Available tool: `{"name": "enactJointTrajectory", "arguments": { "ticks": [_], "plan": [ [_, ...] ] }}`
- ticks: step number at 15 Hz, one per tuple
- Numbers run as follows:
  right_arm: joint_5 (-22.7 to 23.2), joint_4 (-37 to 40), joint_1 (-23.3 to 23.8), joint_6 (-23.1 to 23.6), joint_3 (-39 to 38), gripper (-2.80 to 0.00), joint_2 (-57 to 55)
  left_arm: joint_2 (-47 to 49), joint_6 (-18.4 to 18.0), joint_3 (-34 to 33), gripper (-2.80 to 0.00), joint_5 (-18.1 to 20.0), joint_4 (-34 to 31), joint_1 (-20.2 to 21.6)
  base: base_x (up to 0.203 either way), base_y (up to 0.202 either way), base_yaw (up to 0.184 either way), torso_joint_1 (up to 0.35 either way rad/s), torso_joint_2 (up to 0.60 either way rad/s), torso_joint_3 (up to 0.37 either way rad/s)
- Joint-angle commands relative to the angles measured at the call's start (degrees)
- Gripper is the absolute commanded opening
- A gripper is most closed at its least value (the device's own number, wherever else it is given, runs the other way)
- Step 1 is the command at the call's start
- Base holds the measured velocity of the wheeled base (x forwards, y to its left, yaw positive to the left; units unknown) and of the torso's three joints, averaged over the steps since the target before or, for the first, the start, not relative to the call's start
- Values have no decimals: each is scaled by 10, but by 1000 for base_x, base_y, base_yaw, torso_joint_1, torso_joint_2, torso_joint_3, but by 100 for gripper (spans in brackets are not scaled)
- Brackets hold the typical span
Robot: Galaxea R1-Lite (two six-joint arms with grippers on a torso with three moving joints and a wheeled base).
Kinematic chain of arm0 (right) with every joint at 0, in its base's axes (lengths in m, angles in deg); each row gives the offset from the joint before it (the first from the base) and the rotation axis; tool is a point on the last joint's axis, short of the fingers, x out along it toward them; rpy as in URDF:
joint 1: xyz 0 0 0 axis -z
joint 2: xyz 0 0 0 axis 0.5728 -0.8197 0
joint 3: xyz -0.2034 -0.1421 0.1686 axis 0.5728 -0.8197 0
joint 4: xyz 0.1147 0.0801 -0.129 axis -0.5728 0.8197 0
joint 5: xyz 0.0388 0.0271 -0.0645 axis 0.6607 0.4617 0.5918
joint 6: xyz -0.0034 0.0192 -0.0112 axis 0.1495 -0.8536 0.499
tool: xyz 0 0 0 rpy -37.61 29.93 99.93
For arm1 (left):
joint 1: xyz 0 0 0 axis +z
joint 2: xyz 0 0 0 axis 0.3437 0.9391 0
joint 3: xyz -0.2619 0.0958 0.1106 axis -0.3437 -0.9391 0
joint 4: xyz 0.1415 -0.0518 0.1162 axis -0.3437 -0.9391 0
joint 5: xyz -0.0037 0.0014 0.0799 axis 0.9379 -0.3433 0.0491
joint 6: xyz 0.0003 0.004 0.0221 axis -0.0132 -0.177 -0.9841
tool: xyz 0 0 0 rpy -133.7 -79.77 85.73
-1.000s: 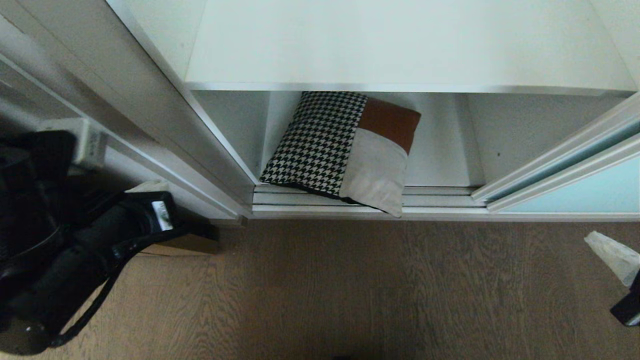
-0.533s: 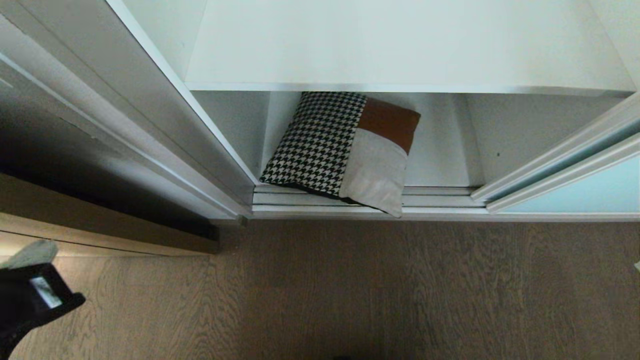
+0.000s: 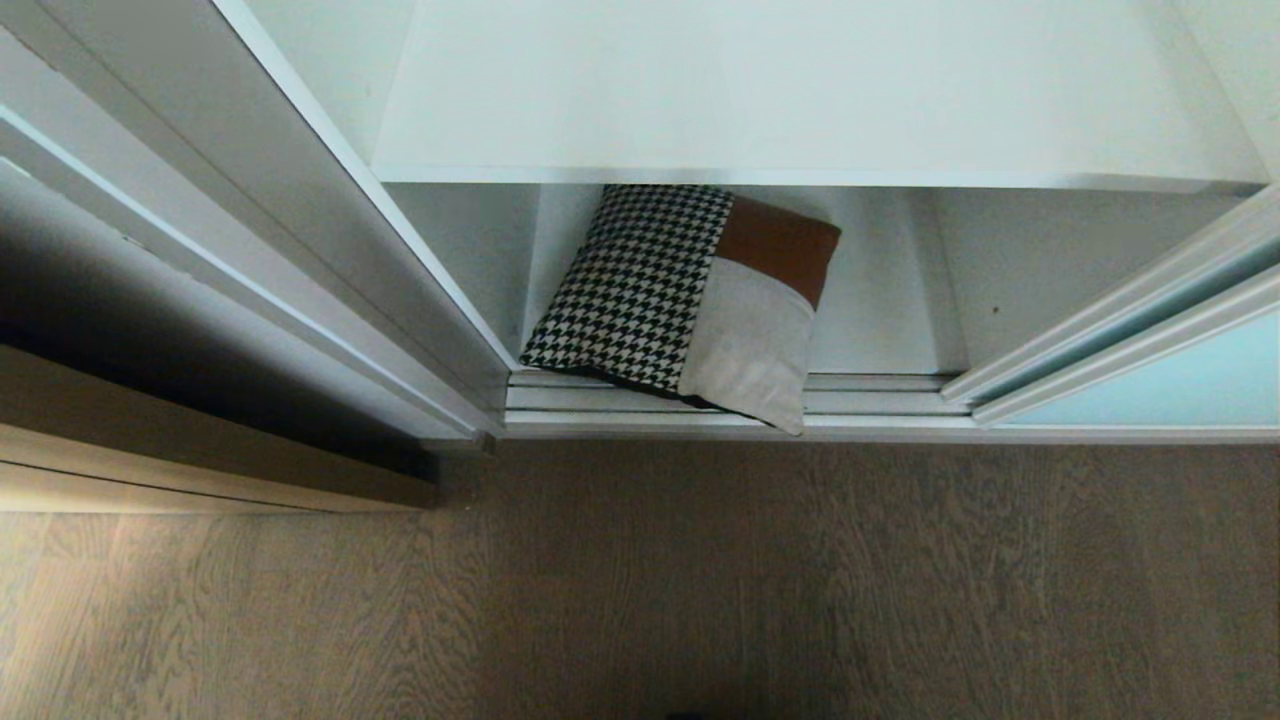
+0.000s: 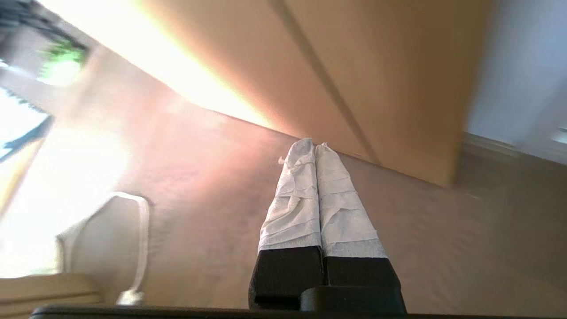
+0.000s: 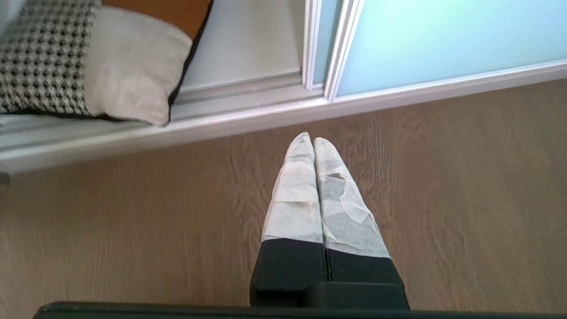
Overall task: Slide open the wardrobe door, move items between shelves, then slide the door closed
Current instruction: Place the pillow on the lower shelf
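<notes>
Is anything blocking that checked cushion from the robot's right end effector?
Nothing visible. The right end effector, shut and empty, hangs over bare wood floor. The sliding wardrobe door is off to one side, leaving the cushion on the bottom shelf exposed.

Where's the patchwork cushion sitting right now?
In the head view, the square houndstooth, cream and rust-brown cushion leans on the wardrobe's bottom level under the white laminate shelf, left of centre, its lower corner overhanging the sliding-door track.

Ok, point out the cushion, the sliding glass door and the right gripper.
cushion [image 3: 640,290], head view, houndstooth patch.
sliding glass door [image 5: 443,40], right wrist view, aqua pane.
right gripper [image 5: 313,141], right wrist view, shut fingertips.
</notes>
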Motion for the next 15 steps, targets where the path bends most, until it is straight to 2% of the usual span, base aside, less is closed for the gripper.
{"name": "enactJointTrajectory", "arguments": {
  "ticks": [1, 3, 5, 6, 8, 9, 10, 11, 15],
  "plan": [
    [0, 0, 4, -1, -2, -280, 23, -100, -4, -19, -280, 12, -35, 26, 0, 0, 0, 0, 0, 0],
    [2, 0, 3, -10, 5, -280, 20, -200, -6, -21, -280, 60, -134, 28, 0, 0, 0, 0, 0, 0],
    [2, 0, 3, -16, 8, -280, 21, -290, -9, -7, -280, 135, -265, 29, 0, 0, 0, 0, 0, 0],
    [2, 1, 3, -16, 4, -280, 22, -311, -10, 0, -280, 197, -308, 29, 0, 0, 0, 0, 0, 0],
    [2, 2, 3, -15, 1, -280, 24, -312, -5, 3, -280, 347, -352, 29, 0, 0, 0, 0, 0, 0],
    [3, 1, 3, -14, 7, -280, 19, -312, 11, -11, -280, 391, -355, 29, 0, 0, 0, 0, 0, 0],
    [3, 1, 3, -14, 8, -280, 21, -311, 44, -23, -280, 392, -345, 29, 0, 0, 0, 0, 0, 0],
    [3, 1, 3, -14, 6, -280, 22, -311, 73, -25, -280, 376, -336, 29, 0, 0, 0, 0, 0, 0],
    [3, 1, 6, -11, 15, -280, 16, -311, 73, -25, -280, 375, -335, 29, 0, 0, 0, 0, 0, 0]
  ]
}}
